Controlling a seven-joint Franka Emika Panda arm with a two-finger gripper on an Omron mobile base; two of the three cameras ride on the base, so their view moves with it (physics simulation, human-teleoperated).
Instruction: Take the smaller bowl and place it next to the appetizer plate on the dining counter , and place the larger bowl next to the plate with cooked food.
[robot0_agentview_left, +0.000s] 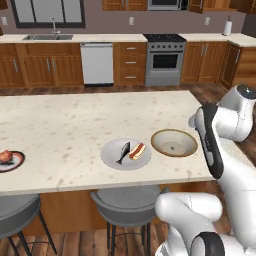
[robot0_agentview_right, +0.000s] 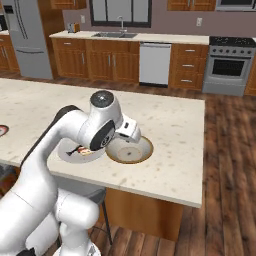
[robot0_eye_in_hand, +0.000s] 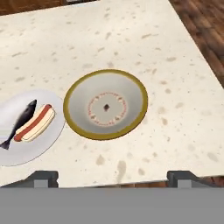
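The larger bowl (robot0_eye_in_hand: 106, 105), a wide shallow cream dish with an olive-gold rim, sits upright on the speckled beige stone of the dining counter (robot0_agentview_left: 70, 125), close to its near edge, toward its right end. Just beside it lies the plate with cooked food (robot0_agentview_left: 111, 154), smooth grey, carrying a dark fish and a bunned sausage. The gripper (robot0_eye_in_hand: 113, 178) hangs above the near edge, jaws spread wide, holding nothing.
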